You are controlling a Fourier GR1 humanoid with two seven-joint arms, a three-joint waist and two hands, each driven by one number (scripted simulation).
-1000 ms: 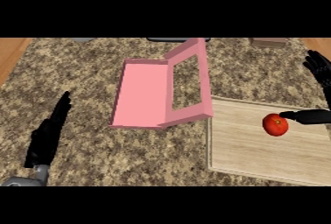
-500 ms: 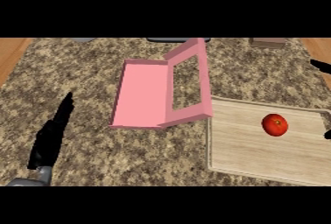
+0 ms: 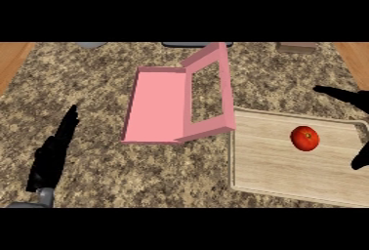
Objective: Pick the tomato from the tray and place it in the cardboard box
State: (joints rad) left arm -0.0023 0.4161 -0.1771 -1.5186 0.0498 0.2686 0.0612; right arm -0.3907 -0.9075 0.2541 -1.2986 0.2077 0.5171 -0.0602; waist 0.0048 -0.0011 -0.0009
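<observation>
Coming back in: right hand (image 3: 346,97) has moved back toward the tomato (image 3: 305,138) since a moment ago, fingers spread and empty, tomato on the tray (image 3: 274,171) beside the pink box (image 3: 162,110), so grasp not made; left hand (image 3: 54,151) open, resting.

Tomato (image 3: 305,138) on tray (image 3: 288,176) — untouched
</observation>
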